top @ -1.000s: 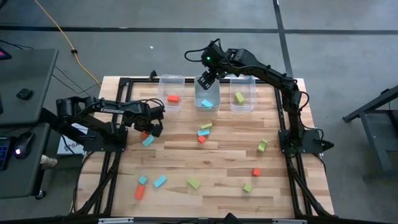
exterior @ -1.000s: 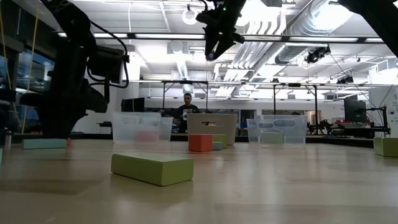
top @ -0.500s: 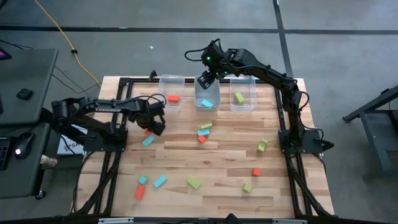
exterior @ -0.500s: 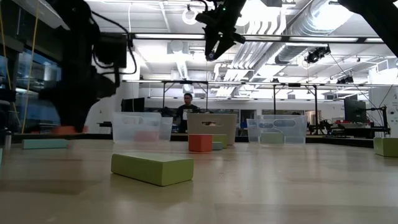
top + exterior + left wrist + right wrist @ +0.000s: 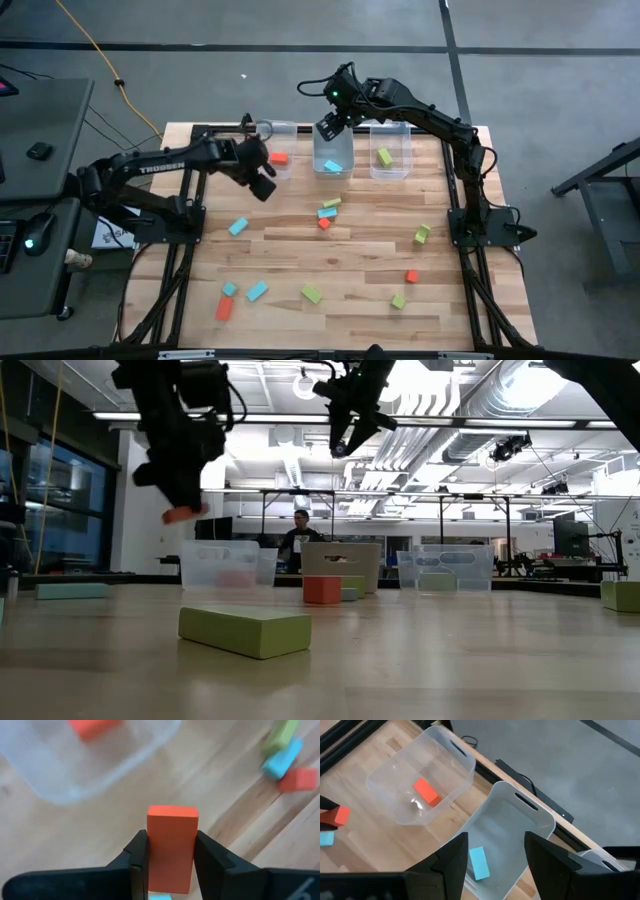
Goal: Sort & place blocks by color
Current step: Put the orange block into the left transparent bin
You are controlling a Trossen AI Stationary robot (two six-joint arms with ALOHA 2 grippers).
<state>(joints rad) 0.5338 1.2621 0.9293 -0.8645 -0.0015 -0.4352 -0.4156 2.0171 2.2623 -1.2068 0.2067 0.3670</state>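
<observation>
- In the high view, the left gripper [image 5: 262, 180] is seen left of centre in the upper half, just beside the lower corner of the leftmost clear plastic bin [image 5: 262, 130]; what it carries is hidden there by its dark body.
- The left wrist view supplies what is missing: a red-orange rectangular block [image 5: 171, 847] is clamped upright between the two dark fingers [image 5: 138, 860], which are pressed against its long sides, with the block's upper end standing clear beyond the fingertips.
- In the low view, the same block [image 5: 182, 515] is seen at upper left, lifted well above the wooden table [image 5: 450, 660].
- A second red-orange block [image 5: 278, 158] is seen lying inside the leftmost bin.
- At centre top of the high view, the right gripper [image 5: 328, 128] is placed over the middle grey plastic bin [image 5: 334, 172].
- In the right wrist view, its fingers [image 5: 451, 862] are seen parted and empty, with a light blue block [image 5: 478, 862] lying in the bin directly between them, untouched.
</observation>
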